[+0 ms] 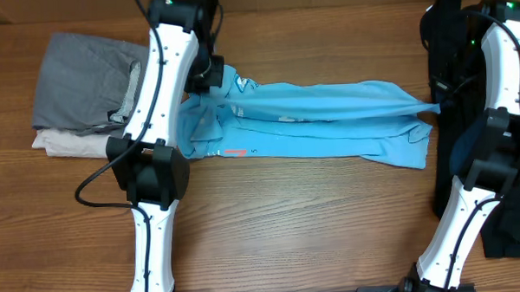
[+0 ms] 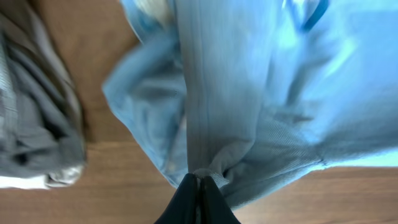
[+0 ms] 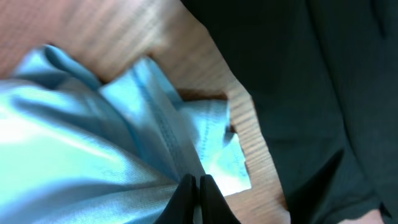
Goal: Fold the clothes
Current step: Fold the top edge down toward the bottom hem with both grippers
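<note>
The light sky-blue T-shirt (image 1: 329, 126) lies stretched sideways across the middle of the table, folded along its length, with a bit of red print (image 1: 235, 152) near its front left edge. My left gripper (image 1: 208, 94) is shut on the shirt's left end; in the left wrist view the jaws (image 2: 198, 182) pinch a bunched fold of the blue fabric (image 2: 249, 93). My right gripper (image 1: 438, 106) is shut on the shirt's right end; in the right wrist view the jaws (image 3: 194, 182) pinch a hem of the shirt (image 3: 93, 137).
A stack of folded grey (image 1: 80, 83) and beige (image 1: 65, 144) garments lies at the back left, next to my left arm. A long black garment (image 1: 452, 44) lies along the right side under my right arm, also in the right wrist view (image 3: 311, 81).
</note>
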Robot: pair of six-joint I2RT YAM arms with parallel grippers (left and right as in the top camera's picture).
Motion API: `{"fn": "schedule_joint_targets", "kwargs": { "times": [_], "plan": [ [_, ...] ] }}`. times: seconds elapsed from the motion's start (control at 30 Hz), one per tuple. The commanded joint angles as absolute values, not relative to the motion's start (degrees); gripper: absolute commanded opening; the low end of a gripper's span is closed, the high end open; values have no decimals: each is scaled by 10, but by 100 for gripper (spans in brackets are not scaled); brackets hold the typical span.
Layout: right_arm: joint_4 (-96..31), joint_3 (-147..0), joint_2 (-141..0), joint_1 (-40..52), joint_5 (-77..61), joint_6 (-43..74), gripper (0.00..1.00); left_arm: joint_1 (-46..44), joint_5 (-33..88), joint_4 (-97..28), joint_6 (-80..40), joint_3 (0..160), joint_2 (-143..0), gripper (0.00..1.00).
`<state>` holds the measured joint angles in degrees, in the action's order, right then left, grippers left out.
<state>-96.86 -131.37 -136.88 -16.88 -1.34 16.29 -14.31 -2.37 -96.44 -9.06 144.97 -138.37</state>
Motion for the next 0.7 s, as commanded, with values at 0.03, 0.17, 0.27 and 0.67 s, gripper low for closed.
{"fn": "schedule_joint_targets", "kwargs": {
  "times": [0.03,0.17,0.27,0.67],
  "plan": [
    [-959,-1283,-1347,-175,5,156,4,-150,-54,-968,-93,1348,-1377,4],
    [-958,-1278,-1347,-175,5,150,4,-142,-111,-966,-126,1277,-1377,4],
    [-966,-1277,-1347,-175,5,146,4,-130,-113,-945,-129,1253,-1377,38],
    [-929,-1173,-1347,-175,-6,116,26,-120,-105,-875,-129,1256,-1377,100]
  ]
}}
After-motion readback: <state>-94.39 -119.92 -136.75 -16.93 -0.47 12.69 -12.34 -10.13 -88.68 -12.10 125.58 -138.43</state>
